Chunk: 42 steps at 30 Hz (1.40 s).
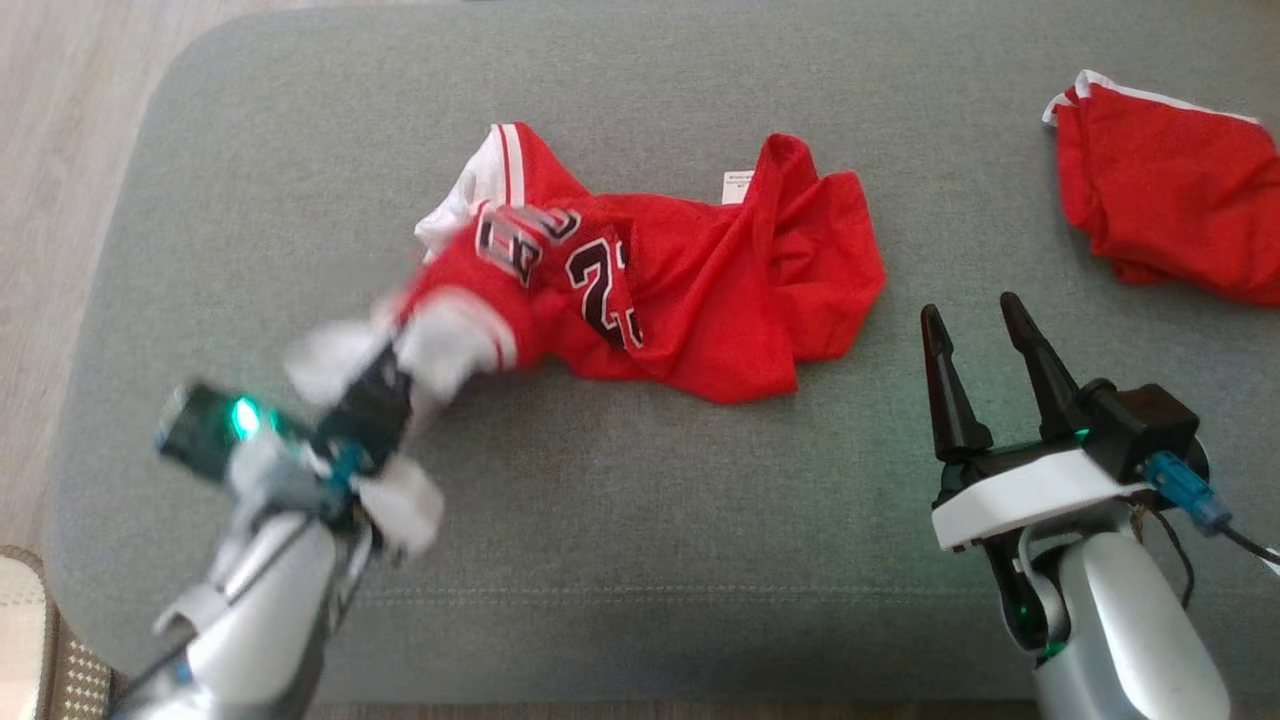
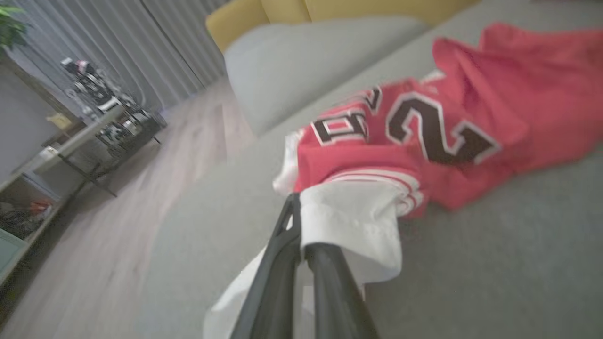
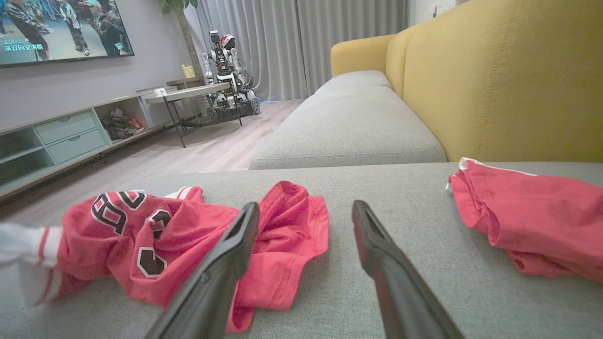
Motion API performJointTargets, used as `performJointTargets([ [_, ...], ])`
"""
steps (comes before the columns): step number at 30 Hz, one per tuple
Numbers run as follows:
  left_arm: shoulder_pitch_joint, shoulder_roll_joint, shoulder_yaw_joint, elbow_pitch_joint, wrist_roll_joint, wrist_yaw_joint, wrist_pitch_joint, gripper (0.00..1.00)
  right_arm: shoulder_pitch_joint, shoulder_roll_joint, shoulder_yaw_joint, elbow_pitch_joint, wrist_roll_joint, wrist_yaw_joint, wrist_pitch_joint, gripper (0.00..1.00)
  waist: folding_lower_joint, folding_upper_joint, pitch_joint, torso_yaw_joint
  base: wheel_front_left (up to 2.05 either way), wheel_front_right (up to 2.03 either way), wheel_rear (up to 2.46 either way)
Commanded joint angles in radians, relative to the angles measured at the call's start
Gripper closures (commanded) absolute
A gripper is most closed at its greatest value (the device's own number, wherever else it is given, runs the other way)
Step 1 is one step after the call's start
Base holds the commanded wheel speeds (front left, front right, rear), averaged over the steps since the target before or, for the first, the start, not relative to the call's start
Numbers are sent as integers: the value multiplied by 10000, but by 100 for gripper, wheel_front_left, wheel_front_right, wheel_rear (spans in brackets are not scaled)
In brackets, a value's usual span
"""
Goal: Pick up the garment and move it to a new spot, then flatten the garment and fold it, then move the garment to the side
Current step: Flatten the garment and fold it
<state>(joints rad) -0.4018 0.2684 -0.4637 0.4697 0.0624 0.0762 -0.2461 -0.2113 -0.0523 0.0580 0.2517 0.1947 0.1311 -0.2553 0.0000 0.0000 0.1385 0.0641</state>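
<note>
The garment is a crumpled red jersey with black numbers and white trim, lying mid-cushion on the grey sofa seat. My left gripper is shut on its white-trimmed left end, which is lifted and blurred. In the left wrist view the fingers press together with the white hem of the garment pinched between them. My right gripper stands open at the lower right, apart from the cloth, nothing between its fingers. The garment lies to its left there.
A second red garment lies at the far right of the seat, also red garment beside the yellow sofa back. Wooden floor runs past the seat's left edge. Another grey cushion, a table and a TV cabinet stand beyond.
</note>
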Motion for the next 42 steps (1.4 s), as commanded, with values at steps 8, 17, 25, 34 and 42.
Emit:
performJointTargets([
  [8,153,-294,96,1613,-328,-57,39,89,-137,20,193,-141,-81,-4,-65,0,0,0,-122,123,0,0,0],
  [17,167,-697,615,1176,-1088,296,-150,0,69,20,145,-62,-195,-4,-65,0,0,0,-389,389,0,0,0],
  [25,750,-419,997,-685,-1270,538,-154,0,178,20,130,-24,-96,-4,-65,0,0,0,-698,587,0,0,0],
  [34,1257,-515,1690,-2515,-1998,509,-155,0,313,20,198,13,30,-4,-65,0,0,0,-968,721,0,0,0],
  [42,1790,-1068,2326,-3638,-2506,331,-156,0,284,20,232,-76,58,-4,-65,0,0,0,-945,700,0,0,0],
])
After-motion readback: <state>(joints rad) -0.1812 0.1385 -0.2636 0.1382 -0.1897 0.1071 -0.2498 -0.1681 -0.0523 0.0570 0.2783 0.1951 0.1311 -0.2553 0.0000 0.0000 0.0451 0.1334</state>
